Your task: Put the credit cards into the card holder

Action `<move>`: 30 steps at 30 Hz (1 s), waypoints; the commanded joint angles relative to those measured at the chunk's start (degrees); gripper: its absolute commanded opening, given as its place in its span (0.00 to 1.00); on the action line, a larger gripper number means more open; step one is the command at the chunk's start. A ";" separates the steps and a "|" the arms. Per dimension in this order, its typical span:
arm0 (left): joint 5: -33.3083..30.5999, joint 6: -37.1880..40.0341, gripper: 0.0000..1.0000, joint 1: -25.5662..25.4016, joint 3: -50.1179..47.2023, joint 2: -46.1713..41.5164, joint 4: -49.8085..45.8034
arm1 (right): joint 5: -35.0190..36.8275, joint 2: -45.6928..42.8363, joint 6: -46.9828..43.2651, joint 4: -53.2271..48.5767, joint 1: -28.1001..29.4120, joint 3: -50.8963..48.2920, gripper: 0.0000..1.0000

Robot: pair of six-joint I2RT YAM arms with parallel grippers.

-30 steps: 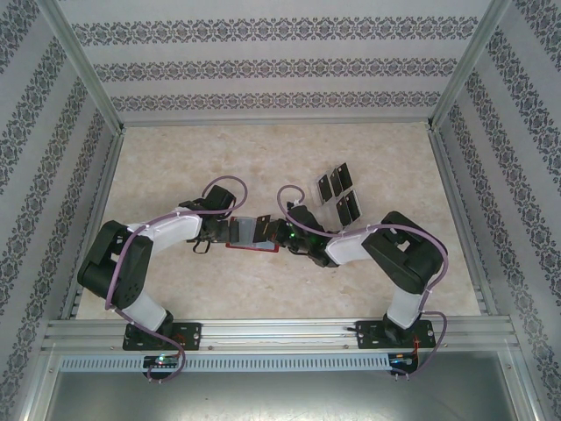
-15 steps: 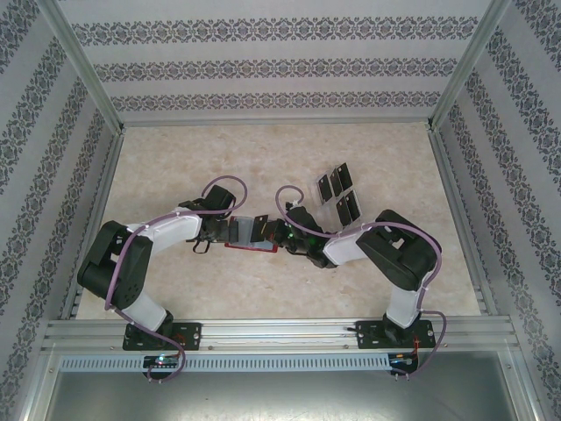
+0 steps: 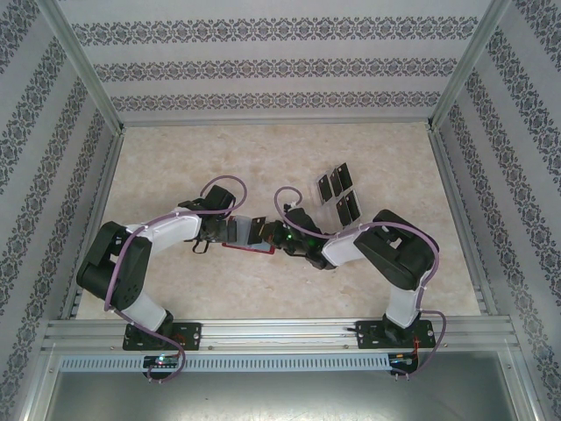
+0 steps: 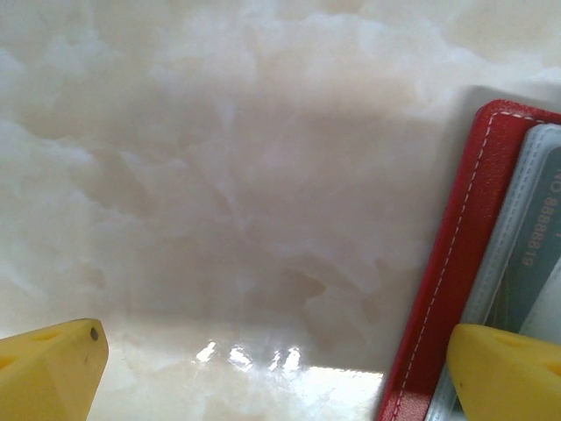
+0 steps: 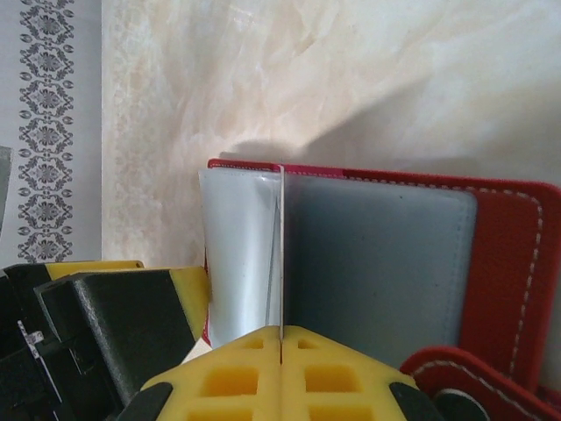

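The card holder (image 3: 250, 248) lies open on the table between my two grippers, red with greyish sleeves inside (image 5: 377, 263). My right gripper (image 5: 280, 338) is shut on a thin credit card (image 5: 280, 254), seen edge-on and standing upright over the card holder's inner sleeves. From above this card (image 3: 257, 230) is a dark piece just left of the right gripper (image 3: 272, 235). My left gripper (image 4: 276, 377) is open, low over the table, with its right finger (image 4: 508, 373) over the card holder's left edge (image 4: 456, 263). Several more black credit cards (image 3: 337, 193) sit at the back right.
A sleeve of the card holder shows printed digits (image 4: 539, 237) behind clear plastic. The left gripper's black and yellow finger (image 5: 114, 324) stands close to the card holder's left side. Metal frame rails (image 3: 263, 331) and patterned walls bound the marble table.
My right gripper has moved slightly left with the card. The card holder has shifted a little left too. The left arm has barely moved.
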 commanded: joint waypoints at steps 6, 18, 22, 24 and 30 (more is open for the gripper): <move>-0.16 -0.87 1.00 0.41 0.69 -1.66 -4.92 | -0.43 -0.21 -0.43 -5.03 0.29 -2.36 0.00; 3.56 -5.57 1.00 -4.87 -2.66 -5.93 -5.63 | -6.32 -3.30 -5.93 -11.79 -5.69 -4.18 0.00; 2.61 -5.30 1.00 -4.90 -0.81 -7.51 -6.02 | -10.54 -3.54 -8.62 -12.40 -7.35 -3.54 0.00; 2.36 -3.95 1.00 -4.57 1.43 -7.06 -6.33 | -12.81 -3.56 -9.90 -12.15 -7.88 -3.30 0.00; 3.85 1.98 1.00 -3.81 6.92 -2.18 -3.85 | -16.99 -3.23 -11.69 -11.67 -8.40 -2.13 0.00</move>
